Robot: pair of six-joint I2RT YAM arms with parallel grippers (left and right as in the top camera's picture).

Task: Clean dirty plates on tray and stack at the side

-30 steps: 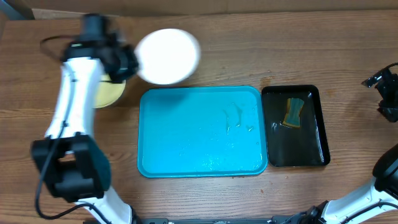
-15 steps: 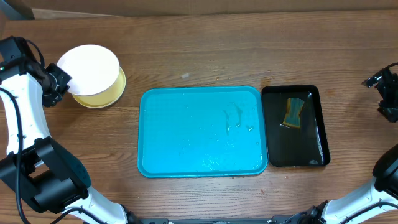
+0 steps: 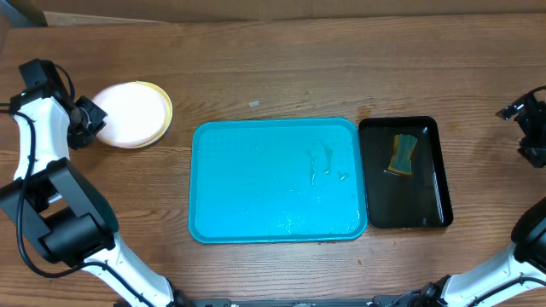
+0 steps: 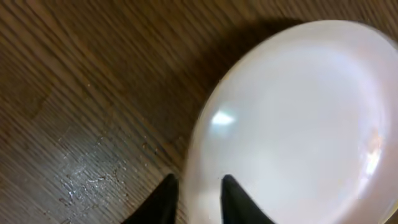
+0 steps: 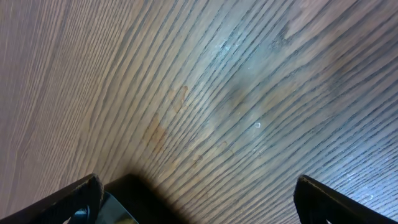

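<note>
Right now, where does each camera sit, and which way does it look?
Overhead: fixed above the table, looking down on the blue tray, black tray and white plate; left arm and right arm show at the edges.
Left wrist: on the left arm, looking down past the left fingers at the plate's rim.
Right wrist: on the right arm, facing bare wood; the right fingers sit wide apart.
Shared: overhead and left wrist both see the white plate.

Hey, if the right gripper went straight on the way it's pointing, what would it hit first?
Probably the bare wooden table. The right gripper, jaws wide open, faces only wood grain, though the depth is unclear.
</note>
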